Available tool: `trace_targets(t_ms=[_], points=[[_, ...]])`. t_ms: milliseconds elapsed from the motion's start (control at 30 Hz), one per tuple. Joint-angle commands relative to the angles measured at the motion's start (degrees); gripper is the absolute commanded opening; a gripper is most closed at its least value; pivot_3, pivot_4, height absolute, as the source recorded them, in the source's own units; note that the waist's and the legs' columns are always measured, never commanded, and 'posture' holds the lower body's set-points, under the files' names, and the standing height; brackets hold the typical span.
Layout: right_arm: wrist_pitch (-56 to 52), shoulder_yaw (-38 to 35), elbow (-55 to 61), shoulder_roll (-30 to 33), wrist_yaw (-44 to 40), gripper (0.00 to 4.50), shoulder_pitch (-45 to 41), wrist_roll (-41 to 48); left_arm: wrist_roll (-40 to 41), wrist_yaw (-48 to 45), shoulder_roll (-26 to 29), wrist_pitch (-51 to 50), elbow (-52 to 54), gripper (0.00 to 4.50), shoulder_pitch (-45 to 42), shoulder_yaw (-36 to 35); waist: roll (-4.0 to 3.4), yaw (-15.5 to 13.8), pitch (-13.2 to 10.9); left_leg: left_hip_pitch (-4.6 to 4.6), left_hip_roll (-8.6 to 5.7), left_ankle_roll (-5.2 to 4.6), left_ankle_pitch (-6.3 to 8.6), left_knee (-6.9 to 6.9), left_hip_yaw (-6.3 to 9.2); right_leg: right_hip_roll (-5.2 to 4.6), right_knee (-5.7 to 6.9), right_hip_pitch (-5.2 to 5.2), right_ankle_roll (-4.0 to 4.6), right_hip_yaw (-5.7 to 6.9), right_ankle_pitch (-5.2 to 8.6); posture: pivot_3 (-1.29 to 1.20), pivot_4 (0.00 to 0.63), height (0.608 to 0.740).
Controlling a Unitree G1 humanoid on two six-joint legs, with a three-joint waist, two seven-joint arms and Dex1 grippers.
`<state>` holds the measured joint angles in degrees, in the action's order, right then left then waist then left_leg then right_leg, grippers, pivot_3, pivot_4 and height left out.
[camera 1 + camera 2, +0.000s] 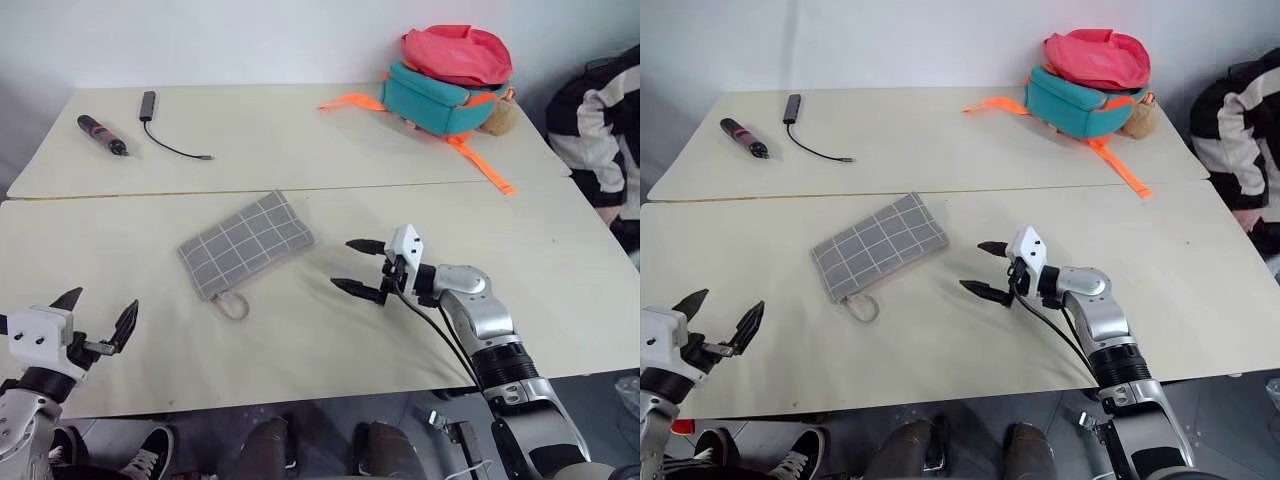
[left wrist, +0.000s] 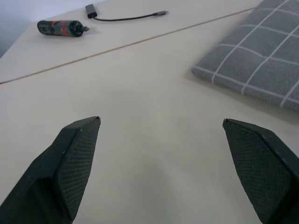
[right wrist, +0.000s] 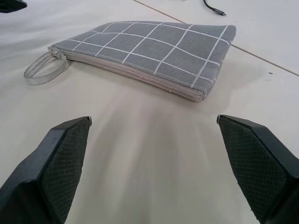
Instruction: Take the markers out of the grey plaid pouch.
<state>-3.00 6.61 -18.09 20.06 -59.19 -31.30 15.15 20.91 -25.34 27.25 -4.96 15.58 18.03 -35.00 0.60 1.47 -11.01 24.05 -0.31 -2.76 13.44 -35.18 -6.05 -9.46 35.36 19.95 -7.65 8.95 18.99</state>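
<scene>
Grey plaid pouch (image 1: 246, 243): mid grey cloth, thin white grid lines; pale cream edge along zip side; loop strap (image 1: 232, 305) opaque, light grey. Worktop (image 1: 300, 340): pale cream. Backpack (image 1: 445, 85): teal body, pink-red top, bright orange straps. Pen-like tool (image 1: 102, 135): black with red band. Cable (image 1: 170, 140): black, dark grey plug block. Right hand (image 1: 363, 267): black fingers, white block, silver arm. Left hand (image 1: 100, 320): black fingers, white block. Person's sleeve (image 1: 600, 120): black and white stripes.

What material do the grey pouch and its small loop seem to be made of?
The grey plaid pouch looks like woven fabric with a matte finish: its surface is soft and dull, with thin white grid lines and a pale edge along the side. Its loop strap seems to be an opaque, light grey fabric band.
</scene>
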Motion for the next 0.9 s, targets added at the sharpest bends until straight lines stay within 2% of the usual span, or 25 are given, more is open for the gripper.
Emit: trace_targets(t_ms=[33, 333, 433, 567, 700, 800, 900], points=[[0.27, -1.04, 2.39, 0.5, 0.31, 4.5, 0.29, 0.54, 1.36, -1.17, 0.68, 0.32, 1.03, 4.47, -0.12, -0.41, 0.0, 0.02, 0.0, 0.0, 0.0, 0.0, 0.0, 0.0, 0.0, 0.0, 0.0, 0.0, 0.0, 0.0, 0.0, 0.0, 0.15, 0.74], [-1.65, -2.37, 3.66, -0.1, 2.12, 4.5, -0.12, 1.9, -1.91, -0.7, 1.88, 1.14, -0.38, 4.47, -1.31, 1.31, 0.0, 0.0, 0.0, 0.0, 0.0, 0.0, 0.0, 0.0, -0.01, 0.01, 0.0, 0.01, 0.0, 0.0, 0.0, 0.0, 0.15, 0.74], [-2.64, -2.76, 2.8, -2.33, 5.04, 3.94, -2.29, 2.08, -5.32, -0.35, 2.92, 3.19, -1.79, 4.5, -2.4, 2.4, 0.0, 0.04, 0.0, 0.01, 0.0, 0.01, 0.0, 0.0, -0.01, 0.01, 0.0, 0.02, 0.0, -0.01, 0.0, 0.0, 0.15, 0.74], [0.58, -1.44, -2.14, -7.56, 10.73, 2.55, -6.47, -1.36, -11.55, 1.06, 4.67, 7.62, -5.46, 4.5, -5.14, 5.02, 0.0, 0.12, 0.0, 0.02, 0.01, 0.04, -0.01, 0.02, -0.12, 0.01, 0.22, 0.23, 0.0, -0.02, 0.0, 0.0, 0.15, 0.74], [7.33, -0.03, -12.72, -16.02, 18.9, 1.09, -13.4, -6.44, -19.75, 2.45, 8.45, 14.76, -12.68, 4.5, -10.11, 9.41, 0.06, 0.31, 0.04, 0.04, 0.05, 0.02, -0.09, 0.04, -0.27, 0.01, 0.54, 0.51, 0.0, -0.01, 0.0, 0.0, 0.15, 0.74], [13.37, 1.21, -23.64, -19.32, 22.71, 0.06, -19.19, -10.67, -22.77, 3.13, 10.25, 19.19, -17.81, 4.5, -13.49, 12.0, 0.06, 0.51, 0.04, 0.05, 0.08, -0.07, -0.17, 0.1, -0.35, 0.02, 0.61, 0.63, 0.01, -0.02, 0.0, 0.0, 0.15, 0.74], [17.21, 1.77, -33.4, -21.06, 26.08, 0.02, -24.03, -13.67, -25.53, 3.15, 12.07, 24.74, -21.8, 4.5, -15.92, 14.65, 0.08, 0.44, 0.05, 0.05, 0.07, -0.07, -0.17, 0.11, -0.35, 0.03, 0.62, 0.65, 0.02, -0.05, -0.01, 0.0, 0.15, 0.74]])
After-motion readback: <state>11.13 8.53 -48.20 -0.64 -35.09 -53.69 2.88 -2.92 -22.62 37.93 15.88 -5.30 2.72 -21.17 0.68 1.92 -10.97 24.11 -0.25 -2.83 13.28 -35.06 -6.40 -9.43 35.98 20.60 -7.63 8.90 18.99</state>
